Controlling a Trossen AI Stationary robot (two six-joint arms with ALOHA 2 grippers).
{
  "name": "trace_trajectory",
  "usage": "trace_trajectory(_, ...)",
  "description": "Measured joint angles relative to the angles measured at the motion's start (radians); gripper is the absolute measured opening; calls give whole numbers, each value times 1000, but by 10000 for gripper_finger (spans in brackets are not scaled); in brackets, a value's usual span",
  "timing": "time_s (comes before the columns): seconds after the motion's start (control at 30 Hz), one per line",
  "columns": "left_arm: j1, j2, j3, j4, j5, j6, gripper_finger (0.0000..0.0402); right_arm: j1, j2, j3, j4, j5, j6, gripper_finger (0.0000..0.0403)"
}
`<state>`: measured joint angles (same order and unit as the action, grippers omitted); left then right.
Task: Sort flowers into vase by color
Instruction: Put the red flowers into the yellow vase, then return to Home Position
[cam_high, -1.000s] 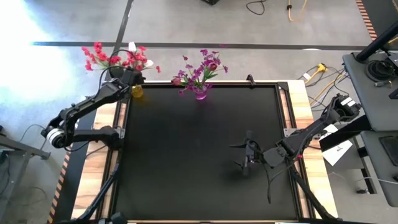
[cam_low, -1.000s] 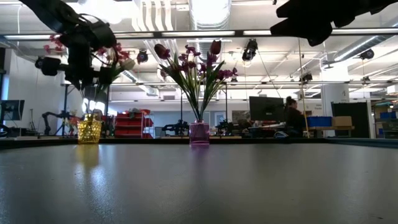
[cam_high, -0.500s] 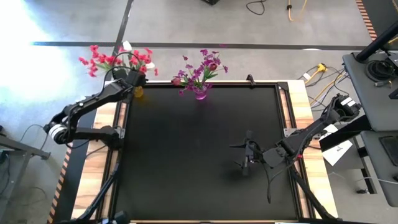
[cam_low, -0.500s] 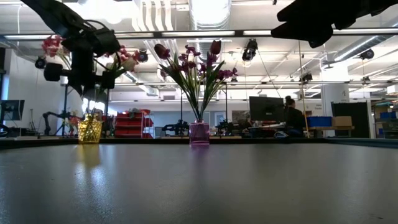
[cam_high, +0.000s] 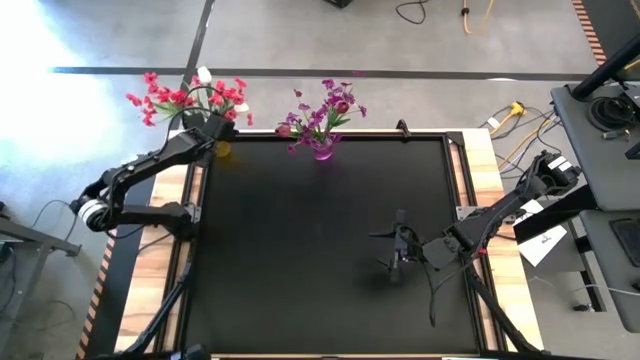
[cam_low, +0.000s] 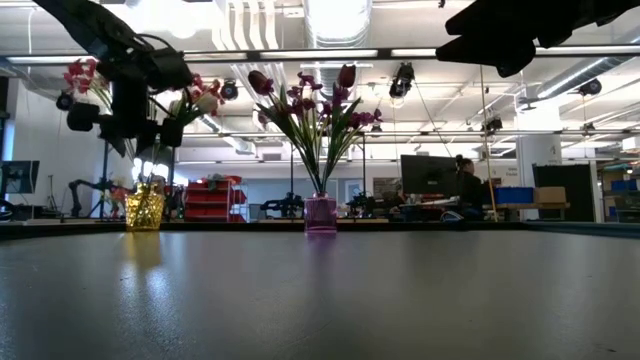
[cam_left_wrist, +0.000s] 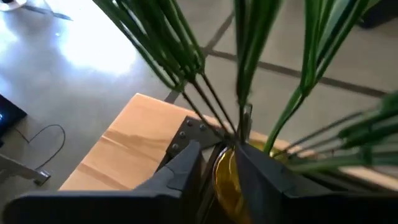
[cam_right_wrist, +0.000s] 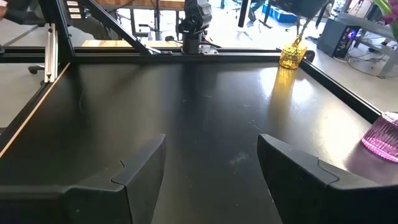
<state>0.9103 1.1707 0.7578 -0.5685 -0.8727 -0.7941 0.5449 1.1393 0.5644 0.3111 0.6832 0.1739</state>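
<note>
Bunch has settled — left gripper (cam_left_wrist: 214, 163) open around red flowers' (cam_high: 187, 95) stems in yellow vase (cam_low: 143, 210); right gripper (cam_right_wrist: 211, 163) spread, idle.

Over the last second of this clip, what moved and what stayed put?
The left gripper, opened around the red flowers' stems, shifted slightly toward the table's far-left corner, releasing the bunch in the yellow vase; most of that came early, little since. The right gripper, open over the mat, the purple flowers and their pink vase stayed as they were.
</note>
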Motion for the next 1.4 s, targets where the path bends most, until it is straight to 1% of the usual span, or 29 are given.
trace_trajectory(0.13, -7, -54, 0, -33, 63, 34, 115, -3, 0, 0, 0, 0, -1, 244)
trace_trajectory(0.27, -11, -105, 0, -51, 180, 68, 139, -2, 0, 0, 0, 0, 6, 244)
trace_trajectory(0.4, -37, -135, 0, -89, 305, 100, 148, -2, 0, 0, -2, -1, 17, 244)
trace_trajectory(0.5, -101, -149, 0, -122, 395, 132, 149, -2, 0, 0, -12, -2, 20, 244)
trace_trajectory(0.57, -179, -158, -1, -150, 431, 134, 148, -2, 0, 0, -26, -2, 44, 244)
trace_trajectory(0.67, -356, -173, -1, -167, 443, 121, 148, -2, 0, 0, -62, -3, 71, 244)
trace_trajectory(0.77, -575, -179, -1, -162, 400, 73, 148, -8, 2, 0, -93, -5, 97, 244)
trace_trajectory(0.9, -902, -160, -2, -93, 339, 76, 148, -17, 2, -1, -106, -10, 104, 244)
trace_trajectory(0.97, -1064, -135, -5, -21, 328, 112, 148, -24, 2, -4, -105, -10, 97, 244)
trace_trajectory(1.03, -1219, -105, -24, 112, 297, 186, 148, -35, 2, -8, -105, -11, 85, 244)
trace_trajectory(1.1, -1350, -72, -59, 294, 268, 289, 148, -49, 2, -10, -95, -24, 62, 244)
trace_trajectory(1.17, -1431, -39, -98, 513, 264, 397, 146, -66, 2, -11, -71, -79, 23, 244)
trace_trajectory(1.23, -1455, -10, -142, 746, 282, 487, 138, -81, 3, -12, -13, -130, -32, 244)
trace_trajectory(1.3, -1442, 20, -181, 949, 349, 569, 125, -98, 15, -12, 84, -157, -104, 244)
trace_trajectory(1.37, -1405, 49, -214, 1096, 412, 640, 109, -117, 26, -12, 173, -170, -193, 243)
trace_trajectory(1.4, -1384, 61, -225, 1140, 420, 655, 101, -128, 33, -12, 218, -181, -237, 242)
